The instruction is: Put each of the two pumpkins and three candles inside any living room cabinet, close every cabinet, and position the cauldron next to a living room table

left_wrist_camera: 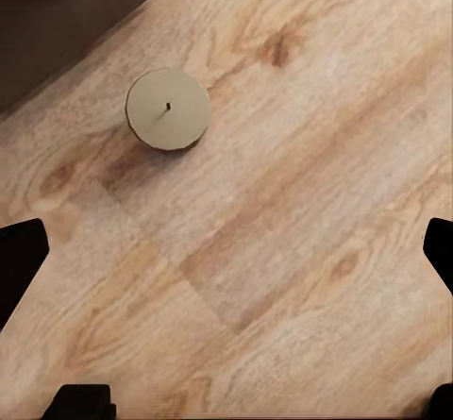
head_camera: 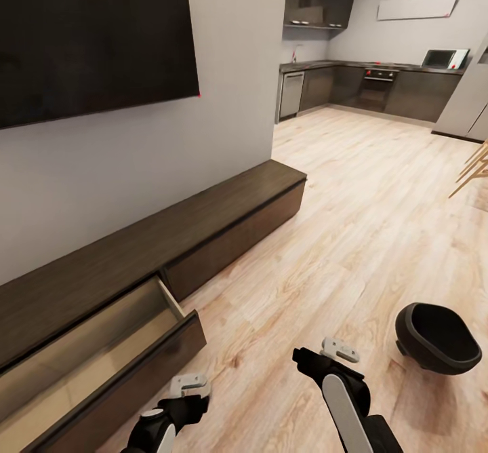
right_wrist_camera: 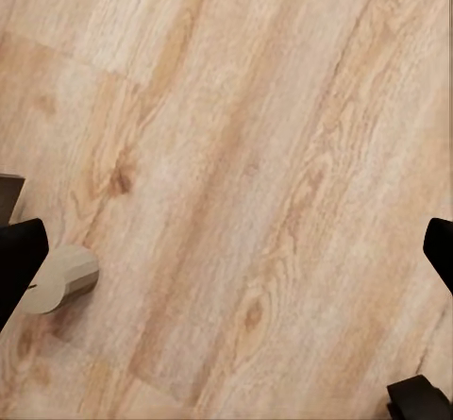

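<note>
No text, label, brand, number or sign can be read in any of the views. The dark screen (head_camera: 95, 32) on the wall is blank, and the kitchen appliances in the background are too small and blurred to show any marking.
</note>
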{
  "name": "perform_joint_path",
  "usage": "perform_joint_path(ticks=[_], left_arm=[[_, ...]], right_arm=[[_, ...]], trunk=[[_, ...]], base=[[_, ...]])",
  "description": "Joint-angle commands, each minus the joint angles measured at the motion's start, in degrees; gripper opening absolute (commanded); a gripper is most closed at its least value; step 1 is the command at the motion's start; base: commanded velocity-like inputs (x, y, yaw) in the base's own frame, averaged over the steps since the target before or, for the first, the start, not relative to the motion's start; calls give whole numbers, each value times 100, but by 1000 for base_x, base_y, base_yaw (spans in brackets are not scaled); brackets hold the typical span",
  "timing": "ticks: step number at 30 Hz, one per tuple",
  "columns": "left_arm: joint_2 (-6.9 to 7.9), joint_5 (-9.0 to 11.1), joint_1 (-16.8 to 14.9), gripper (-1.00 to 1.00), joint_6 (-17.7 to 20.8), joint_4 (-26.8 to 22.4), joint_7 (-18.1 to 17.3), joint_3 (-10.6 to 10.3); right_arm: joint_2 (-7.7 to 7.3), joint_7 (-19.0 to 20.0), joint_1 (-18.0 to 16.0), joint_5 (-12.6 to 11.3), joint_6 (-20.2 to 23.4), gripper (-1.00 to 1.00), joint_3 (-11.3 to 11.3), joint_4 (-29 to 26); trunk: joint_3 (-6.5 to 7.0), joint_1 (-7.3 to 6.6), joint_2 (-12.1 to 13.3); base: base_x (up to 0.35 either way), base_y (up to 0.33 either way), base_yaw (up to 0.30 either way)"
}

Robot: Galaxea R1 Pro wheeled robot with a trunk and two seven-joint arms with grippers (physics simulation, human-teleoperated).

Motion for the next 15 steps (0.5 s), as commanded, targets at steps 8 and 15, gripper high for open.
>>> perform_joint_path(ticks=[8,15], left_arm=[[0,65,-2,100,-42,10,142,-39],[-7,57,-2,100,-37,-4,148,-64]], right_arm=[[-23,-65,-5,-46,-12,100,-14,1],[-24,-66,-5,-49,-18,100,-12,7]], trunk=[[-59,66,-124],[-59,66,-124]], base=[[0,0,115],[0,-20,276]])
